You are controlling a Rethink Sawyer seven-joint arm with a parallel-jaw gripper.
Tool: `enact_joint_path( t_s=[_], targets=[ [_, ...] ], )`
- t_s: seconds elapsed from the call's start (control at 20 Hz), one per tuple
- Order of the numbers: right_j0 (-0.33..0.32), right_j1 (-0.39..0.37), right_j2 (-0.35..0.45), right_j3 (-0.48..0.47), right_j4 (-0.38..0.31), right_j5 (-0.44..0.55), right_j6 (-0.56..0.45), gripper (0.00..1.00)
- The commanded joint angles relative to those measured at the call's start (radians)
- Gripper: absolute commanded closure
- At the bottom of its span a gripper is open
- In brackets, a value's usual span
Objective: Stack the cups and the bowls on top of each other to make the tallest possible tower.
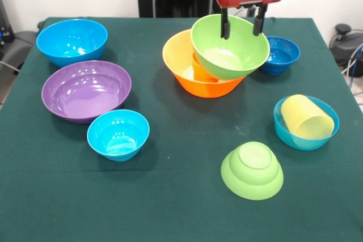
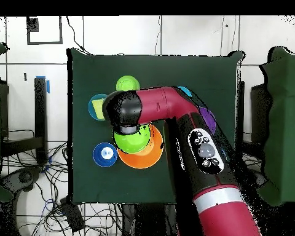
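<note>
A red robot gripper (image 1: 244, 26) is open at the far rim of a large lime green bowl (image 1: 229, 46). The bowl rests tilted on a large orange bowl (image 1: 207, 77) holding an orange cup (image 1: 201, 69). Other bowls lie scattered across the green counter (image 1: 170, 196).

Tumbler (image 1: 307, 118) inside right bowl (image 1: 285, 131)
</note>
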Motion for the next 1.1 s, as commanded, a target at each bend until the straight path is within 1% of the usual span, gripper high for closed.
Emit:
enact_joint_path(
  t_s=[0.05,0.2,0.5,0.65,1.1],
  targets=[
    [-0.002,-0.025,0.029,0.075,-0.061,-0.039,-0.096,0.0],
    [0.017,-0.024,0.019,0.074,-0.082,-0.057,-0.078,0.0],
    [0.031,-0.054,0.025,0.098,-0.057,-0.042,-0.053,0.0],
    [0.038,-0.045,0.024,0.09,-0.057,-0.041,-0.047,0.0],
    [0.054,-0.016,0.018,0.106,-0.065,-0.098,-0.021,0.0]
  ],
)
